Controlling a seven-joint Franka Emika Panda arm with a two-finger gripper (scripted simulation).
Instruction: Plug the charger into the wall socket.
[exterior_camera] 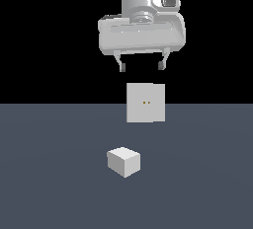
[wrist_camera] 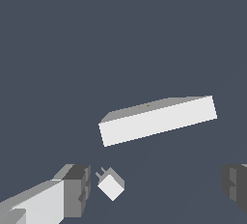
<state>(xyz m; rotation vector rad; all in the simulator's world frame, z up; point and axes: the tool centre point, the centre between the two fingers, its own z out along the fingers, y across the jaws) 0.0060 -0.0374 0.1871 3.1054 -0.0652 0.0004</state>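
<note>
The charger (exterior_camera: 123, 161) sits alone on the dark grey table (exterior_camera: 49, 183), nearest the exterior view's camera, and the wrist view shows two small prongs on one face. Farther back, slightly to the exterior view's right, the wall socket (exterior_camera: 145, 103) stands upright, apparently well apart from it. Above the socket hangs the tool (exterior_camera: 141, 65), fingers spread wide and holding nothing.

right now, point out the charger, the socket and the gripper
charger (exterior_camera: 123, 162): exterior view, on its front faces
socket (exterior_camera: 145, 103): exterior view, panel face by the two holes
gripper (exterior_camera: 141, 65): exterior view, gap midway between the fingertips
</note>
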